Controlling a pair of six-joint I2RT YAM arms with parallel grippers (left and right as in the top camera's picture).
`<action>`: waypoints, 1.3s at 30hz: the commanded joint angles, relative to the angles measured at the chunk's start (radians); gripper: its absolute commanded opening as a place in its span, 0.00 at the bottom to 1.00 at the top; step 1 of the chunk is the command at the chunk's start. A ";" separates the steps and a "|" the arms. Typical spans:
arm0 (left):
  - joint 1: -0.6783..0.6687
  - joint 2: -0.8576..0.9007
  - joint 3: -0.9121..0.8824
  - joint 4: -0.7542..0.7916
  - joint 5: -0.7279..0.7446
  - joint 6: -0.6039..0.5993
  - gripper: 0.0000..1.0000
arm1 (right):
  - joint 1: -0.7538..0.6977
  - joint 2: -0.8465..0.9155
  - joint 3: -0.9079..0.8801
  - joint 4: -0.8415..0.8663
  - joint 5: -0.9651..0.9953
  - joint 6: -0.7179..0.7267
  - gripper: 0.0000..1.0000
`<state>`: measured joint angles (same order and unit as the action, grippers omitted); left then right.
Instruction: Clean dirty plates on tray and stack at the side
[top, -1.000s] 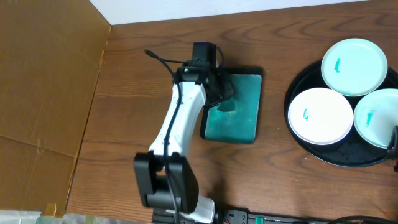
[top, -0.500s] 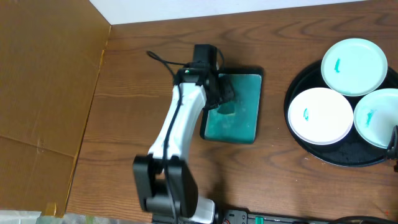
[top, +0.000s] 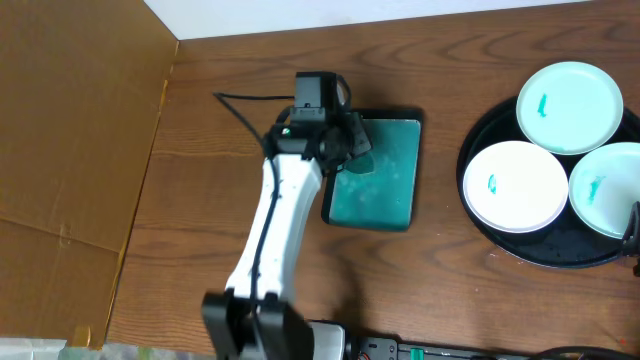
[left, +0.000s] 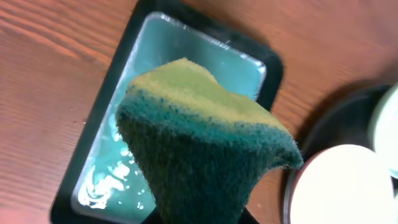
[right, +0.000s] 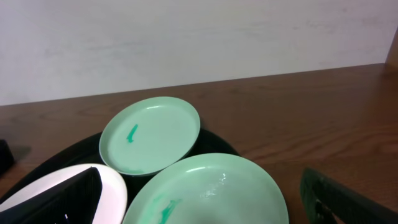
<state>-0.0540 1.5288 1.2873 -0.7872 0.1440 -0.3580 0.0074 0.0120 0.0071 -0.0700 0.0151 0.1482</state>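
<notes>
Left gripper (top: 352, 152) clamps a green sponge (left: 199, 143) above the rectangular tray (top: 385, 205); right gripper (right: 199, 202) stands wide open near plates (top: 515, 186) at the worktop's (top: 220, 200) right edge.

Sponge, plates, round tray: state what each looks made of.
The sponge looks like soft yellow-green foam backed by a dark green fibrous scouring layer with a fuzzy edge. The plates are smooth and glossy, two pale mint green and one white, perhaps ceramic or melamine. The round tray is matte black, probably plastic.
</notes>
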 joint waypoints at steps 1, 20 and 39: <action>0.002 0.102 -0.040 0.018 -0.005 0.019 0.07 | -0.006 -0.003 -0.002 -0.003 0.003 -0.008 0.99; 0.002 -0.090 0.000 0.009 -0.004 -0.006 0.07 | -0.006 -0.003 -0.002 -0.003 0.003 -0.008 0.99; 0.002 0.033 -0.021 0.055 0.084 0.013 0.07 | -0.006 -0.003 -0.002 -0.003 0.003 -0.008 0.99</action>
<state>-0.0540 1.6707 1.1870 -0.7246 0.2020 -0.3618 0.0074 0.0120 0.0071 -0.0696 0.0151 0.1482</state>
